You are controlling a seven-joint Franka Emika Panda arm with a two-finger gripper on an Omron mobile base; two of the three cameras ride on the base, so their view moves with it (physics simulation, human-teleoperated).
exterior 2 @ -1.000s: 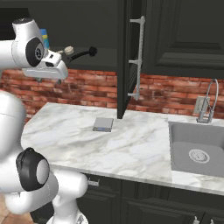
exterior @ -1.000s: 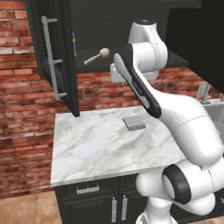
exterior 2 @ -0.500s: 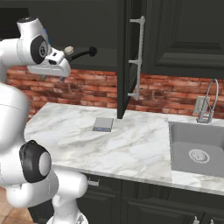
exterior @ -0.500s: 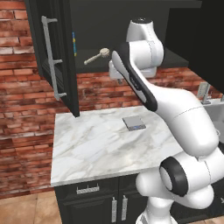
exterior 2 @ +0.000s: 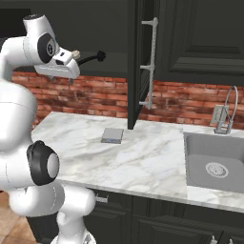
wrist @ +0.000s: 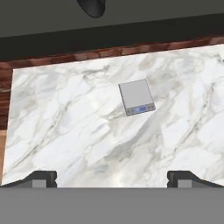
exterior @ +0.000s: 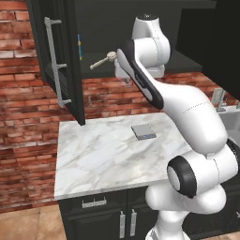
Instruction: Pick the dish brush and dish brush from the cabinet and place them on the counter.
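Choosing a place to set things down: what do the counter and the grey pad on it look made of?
The counter looks like polished white marble, going by its grey veins; being rendered, it could be laminate. The grey pad looks like matte plastic or metal with a darker front strip, perhaps a small scale.

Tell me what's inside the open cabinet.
On the cabinet shelf lie a cream brush and a black brush, handles stopping short of the front edge. The robot's arm covers part of the shelf, and the rest of the interior is too dark to tell.
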